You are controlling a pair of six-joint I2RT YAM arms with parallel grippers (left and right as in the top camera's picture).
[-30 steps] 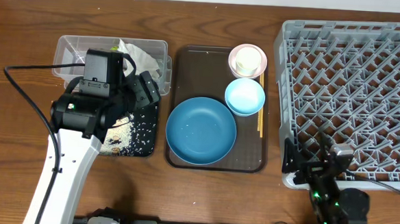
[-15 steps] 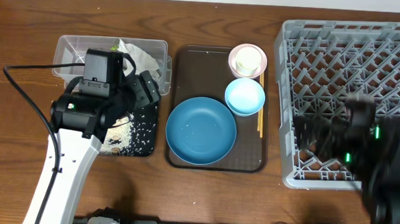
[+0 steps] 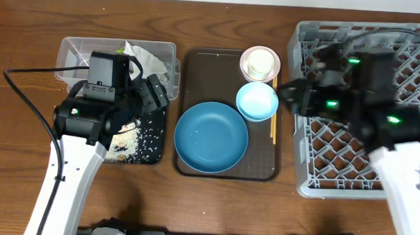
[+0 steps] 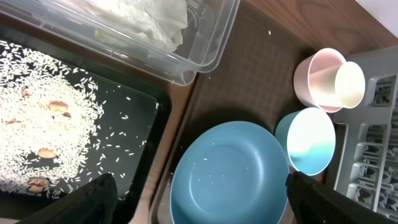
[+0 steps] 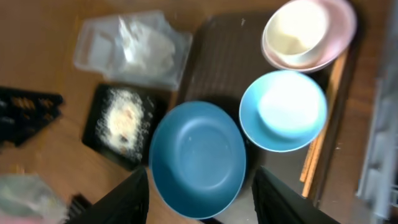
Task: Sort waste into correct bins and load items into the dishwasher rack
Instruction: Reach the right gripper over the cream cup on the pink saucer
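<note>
On the brown tray lie the wide blue dish (image 3: 211, 138), a light-blue bowl (image 3: 257, 101), a pinkish bowl (image 3: 259, 63) with a white cup (image 5: 297, 28) inside it, and chopsticks (image 3: 273, 117). A crumpled napkin (image 3: 149, 60) fills the clear tub (image 3: 80, 53). Rice (image 4: 43, 106) is scattered in the black tray (image 3: 140, 150). My left gripper (image 4: 200, 186) hangs open and empty over the clear tub's near right corner and the black tray. Blurred, my right gripper (image 5: 200, 180) hovers above the rack's left edge with its fingers apart and nothing between them. It reaches out from over the grey rack (image 3: 383, 105).
The brown serving tray (image 3: 198, 74) sits between the two bins and the rack. The rack's left wall (image 3: 294, 136) stands close beside the chopsticks. The left arm's black cable (image 3: 32, 72) loops over the table at the left.
My right arm has swung from the rack's near front corner up and leftward, over the rack toward the brown tray. The left arm and all the dishes are where they were.
</note>
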